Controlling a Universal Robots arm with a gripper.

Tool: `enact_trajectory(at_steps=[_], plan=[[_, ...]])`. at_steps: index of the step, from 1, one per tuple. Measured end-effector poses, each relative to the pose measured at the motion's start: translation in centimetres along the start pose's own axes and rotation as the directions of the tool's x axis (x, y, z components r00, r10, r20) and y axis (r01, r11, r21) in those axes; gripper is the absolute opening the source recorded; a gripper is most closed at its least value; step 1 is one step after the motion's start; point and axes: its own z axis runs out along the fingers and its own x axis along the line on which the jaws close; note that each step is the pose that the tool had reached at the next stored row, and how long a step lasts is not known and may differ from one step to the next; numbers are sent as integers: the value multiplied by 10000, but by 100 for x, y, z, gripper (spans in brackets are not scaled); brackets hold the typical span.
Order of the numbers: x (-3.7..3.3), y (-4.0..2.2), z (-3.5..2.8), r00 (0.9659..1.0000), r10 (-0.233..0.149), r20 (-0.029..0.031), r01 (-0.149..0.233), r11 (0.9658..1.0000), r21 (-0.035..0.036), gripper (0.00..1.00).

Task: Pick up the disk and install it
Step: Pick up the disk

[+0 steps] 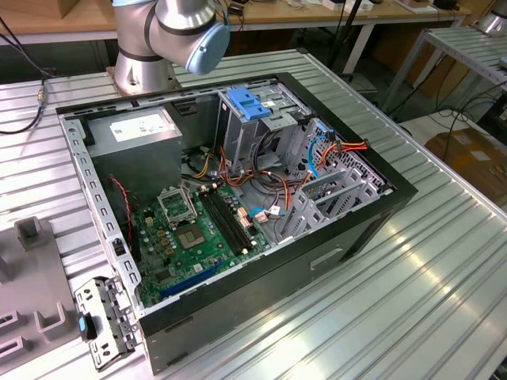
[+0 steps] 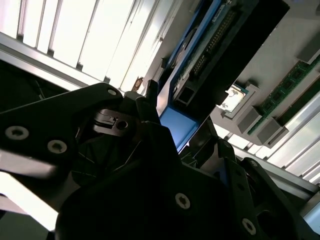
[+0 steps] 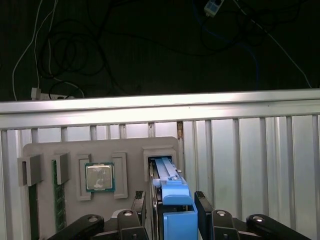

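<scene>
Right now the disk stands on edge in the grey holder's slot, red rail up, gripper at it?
The rail is blue, not red, per the first wrist view. Otherwise yes: the disk stands on edge in the slot of the grey holder, gripper at it.

Exterior view. Desk [image 1: 444, 269]: ribbed aluminium slats, silver, running toward lower right of frame; bright glare patch at lower centre, light falling from above. Along the top edge, a wooden workbench [image 1: 71, 20] on pale metal legs [image 1: 358, 43]. Upper right corner: second slatted aluminium table [image 1: 467, 47], set apart from the desk. Between them, grey floor [image 1: 428, 131] with loose wires. Right edge, on that floor: brown cardboard [image 1: 471, 154]. Upper left: black cable [image 1: 24, 119] lying across the desk slats.

First wrist view. Desk edge rail [image 3: 160, 102] brightly lit; beyond it dark floor, unlit, with tangled cords [image 3: 65, 50] and a small white plug [image 3: 212, 6].
</scene>
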Motion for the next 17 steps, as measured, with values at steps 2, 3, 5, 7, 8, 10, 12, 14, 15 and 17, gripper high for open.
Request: enact_trajectory(at_steps=[2,3,5,7,8,10,12,14,15,17], plan=[[0,-1,0,10000,9,0,-9,10000,0,51],[0,-1,0,10000,10,0,-10,10000,0,51],[0,-1,0,10000,10,0,-10,10000,0,51],[0,-1,0,10000,17,0,-17,10000,0,51],[0,0,0,10000,23,0,-23,10000,0,51],[0,-1,0,10000,24,1,-24,10000,1,51],[0,-2,0,10000,24,0,-24,10000,1,51],[0,-2,-1,10000,24,0,-24,10000,0,51],[0,-2,0,10000,24,0,-24,10000,1,51],[0,-3,0,10000,24,0,-24,10000,0,51]])
